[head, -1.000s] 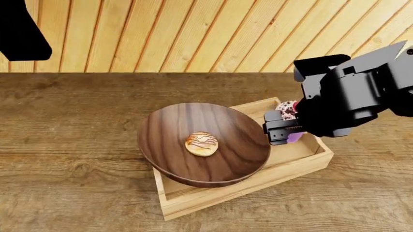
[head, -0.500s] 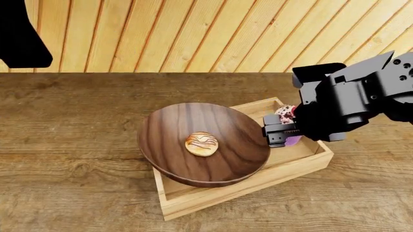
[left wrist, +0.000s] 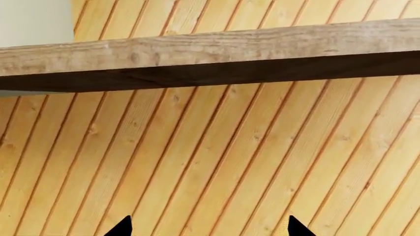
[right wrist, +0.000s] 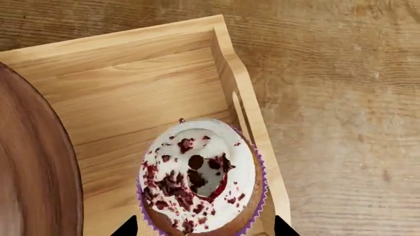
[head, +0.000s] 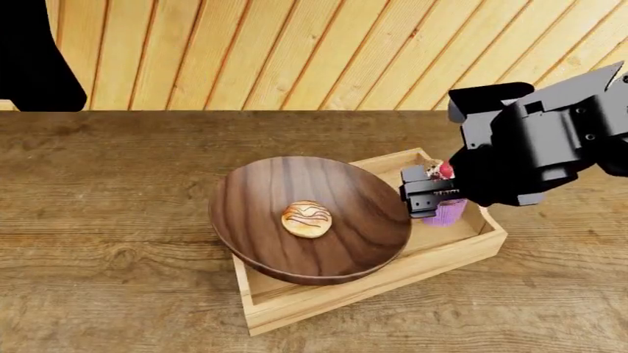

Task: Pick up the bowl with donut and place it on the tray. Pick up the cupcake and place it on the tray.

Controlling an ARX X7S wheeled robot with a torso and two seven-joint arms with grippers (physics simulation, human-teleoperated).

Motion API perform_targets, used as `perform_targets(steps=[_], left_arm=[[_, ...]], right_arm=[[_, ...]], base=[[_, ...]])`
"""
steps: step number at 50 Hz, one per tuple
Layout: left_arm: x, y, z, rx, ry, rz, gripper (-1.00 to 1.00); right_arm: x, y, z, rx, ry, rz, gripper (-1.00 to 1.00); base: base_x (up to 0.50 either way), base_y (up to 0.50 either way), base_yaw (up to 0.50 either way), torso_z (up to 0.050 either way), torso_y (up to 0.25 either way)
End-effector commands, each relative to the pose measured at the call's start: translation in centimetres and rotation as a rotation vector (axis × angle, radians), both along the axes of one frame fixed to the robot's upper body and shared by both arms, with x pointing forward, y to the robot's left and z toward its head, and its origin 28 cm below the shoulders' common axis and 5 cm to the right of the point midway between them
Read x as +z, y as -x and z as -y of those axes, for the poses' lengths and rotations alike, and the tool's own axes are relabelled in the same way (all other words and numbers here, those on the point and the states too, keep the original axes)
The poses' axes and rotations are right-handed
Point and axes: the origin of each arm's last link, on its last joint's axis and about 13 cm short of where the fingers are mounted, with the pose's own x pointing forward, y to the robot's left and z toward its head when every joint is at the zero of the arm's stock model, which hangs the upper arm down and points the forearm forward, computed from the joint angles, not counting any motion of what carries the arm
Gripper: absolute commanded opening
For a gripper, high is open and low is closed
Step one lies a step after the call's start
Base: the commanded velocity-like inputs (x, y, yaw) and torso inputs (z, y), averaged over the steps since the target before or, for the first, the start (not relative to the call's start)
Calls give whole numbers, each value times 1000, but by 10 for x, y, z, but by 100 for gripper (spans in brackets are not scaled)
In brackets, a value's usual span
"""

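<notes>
**Cupcake over the tray, bowl already in it**

Here the wide, shallow bowl [head: 309,219] of dark grained wood sits tilted on the pale wooden tray [head: 461,254], a small striped donut [head: 306,219] inside; the right gripper [head: 432,197] holds the cupcake [right wrist: 200,179] by its pleated purple wrapper above the tray's end, partly hiding it; the left gripper [left wrist: 206,231] shows only two dark tips, spread apart, against slanted wall planks.

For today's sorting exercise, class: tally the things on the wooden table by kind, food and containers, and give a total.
Food: 2, the small tan glazed donut with dark drizzle and the white-frosted cupcake in a purple wrapper.
Containers: 2, the large dark walnut wooden bowl and the rectangular pale-wood tray.
Total: 4.
</notes>
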Motion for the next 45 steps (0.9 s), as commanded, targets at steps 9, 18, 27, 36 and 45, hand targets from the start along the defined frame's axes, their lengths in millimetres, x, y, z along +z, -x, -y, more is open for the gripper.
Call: perform_targets(steps=[9,18,27,36,45], left_arm=[[6,3,3,-19,-17,-25,100],[5,1,5,-31,-15,-41,100],[0,7,4,-28,-17,-79,100],[5,34,-1,-16,-48,-74,100],[-13,70,-14,-1,-133,15,100]], right_arm=[[59,48,-1,61,-6,76,100],[84,81,2,123,-29,194,100],[83,147,12,196,11,326,100],[83,225,26,242,19,531,100],[62,273,36,253,37,783,100]], base=[[0,0,0,0,0],[0,0,0,0,0],[0,0,0,0,0],[0,0,0,0,0],[0,0,0,0,0]])
